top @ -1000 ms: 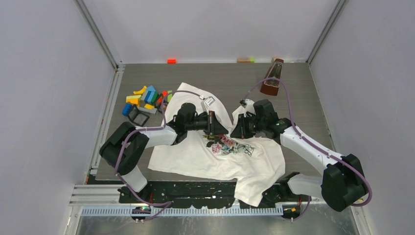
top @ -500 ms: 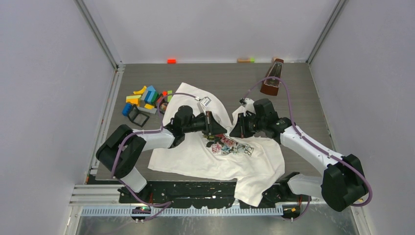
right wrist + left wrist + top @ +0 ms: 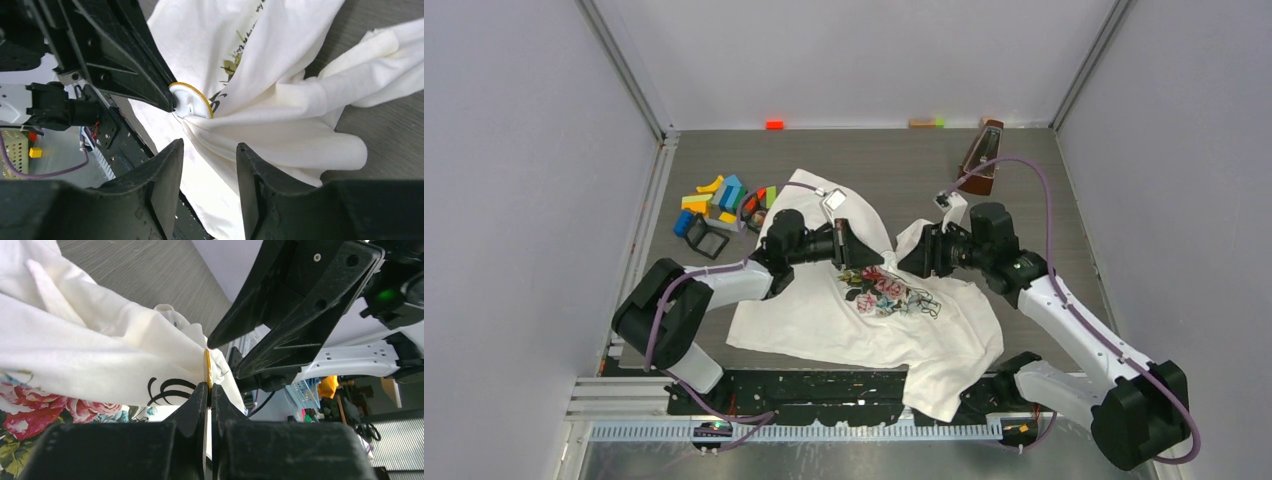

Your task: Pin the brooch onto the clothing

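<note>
The clothing (image 3: pixel 864 320), a white T-shirt with a rose print, lies crumpled on the table between both arms. A fold of it is lifted at the middle. The brooch (image 3: pixel 192 100) is a round white disc with a gold rim, seen edge-on as the brooch (image 3: pixel 207 367) in the left wrist view. My left gripper (image 3: pixel 851 245) is shut on it, pressing it against the bunched clothing (image 3: pixel 75 355). My right gripper (image 3: pixel 210 145) stands open just short of the brooch, with the clothing (image 3: pixel 280 125) running beyond its fingers and nothing pinched. From above, the right gripper (image 3: pixel 910 260) faces the left one.
Coloured toy blocks (image 3: pixel 724 198) and a black square frame (image 3: pixel 707 240) lie at the left of the table. A brown wooden metronome (image 3: pixel 981 158) stands at the back right. The shirt's hem hangs over the near table edge (image 3: pixel 824 385).
My right gripper has opened and risen a little. The left arm has shifted slightly left, still shut on the brooch.
</note>
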Available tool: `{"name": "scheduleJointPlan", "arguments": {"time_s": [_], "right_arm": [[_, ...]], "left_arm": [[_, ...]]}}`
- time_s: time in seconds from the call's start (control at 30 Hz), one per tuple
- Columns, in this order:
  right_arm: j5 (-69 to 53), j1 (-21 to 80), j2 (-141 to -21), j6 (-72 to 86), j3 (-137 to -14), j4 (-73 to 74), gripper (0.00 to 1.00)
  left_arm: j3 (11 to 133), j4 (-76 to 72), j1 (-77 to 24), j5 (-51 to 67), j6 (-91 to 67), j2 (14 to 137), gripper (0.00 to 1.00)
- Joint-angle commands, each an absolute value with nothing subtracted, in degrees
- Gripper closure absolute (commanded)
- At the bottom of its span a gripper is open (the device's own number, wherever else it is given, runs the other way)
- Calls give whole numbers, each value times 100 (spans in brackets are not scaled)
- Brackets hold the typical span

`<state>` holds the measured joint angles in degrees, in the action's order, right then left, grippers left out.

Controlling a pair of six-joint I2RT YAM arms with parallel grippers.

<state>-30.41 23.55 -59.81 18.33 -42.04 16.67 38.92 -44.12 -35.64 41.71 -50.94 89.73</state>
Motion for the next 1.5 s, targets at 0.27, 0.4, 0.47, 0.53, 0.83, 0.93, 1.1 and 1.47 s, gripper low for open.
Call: {"name": "scheduleJointPlan", "arguments": {"time_s": [0.27, 0.4, 0.47, 0.53, 0.83, 0.93, 1.1, 1.47], "right_arm": [[-4452, 2249, -4860, 2308, -3427, -165, 43], [-4529, 2250, -4636, 2295, -3426, -315, 41], [-4618, 2250, -4661, 2341, -3457, -449, 40], [-4718, 2252, -4748, 2384, -3512, -555, 40], [-5120, 2537, -5068, 2578, -3599, -939, 40], [-5285, 2571, -5114, 2958, -3517, -1412, 40], [-5447, 2638, -5182, 3158, -3524, -1714, 40], [-5488, 2838, -5461, 3137, -3413, -1675, 42]], "left_arm": [[3685, -6184, -3269, 5561, -6495, 8664, 100], [3631, -6242, -3267, 5683, -6790, 8511, 100], [3630, -6158, -3264, 5766, -6884, 8402, 100], [3638, -6011, -3269, 5890, -6947, 8272, 100], [3772, -5391, -3269, 6312, -7005, 7834, 100], [3804, -5370, -3265, 6403, -7013, 7847, 100], [3851, -5383, -3267, 6431, -7020, 7847, 100], [3875, -5726, -3269, 6441, -7279, 7909, 100]]}}
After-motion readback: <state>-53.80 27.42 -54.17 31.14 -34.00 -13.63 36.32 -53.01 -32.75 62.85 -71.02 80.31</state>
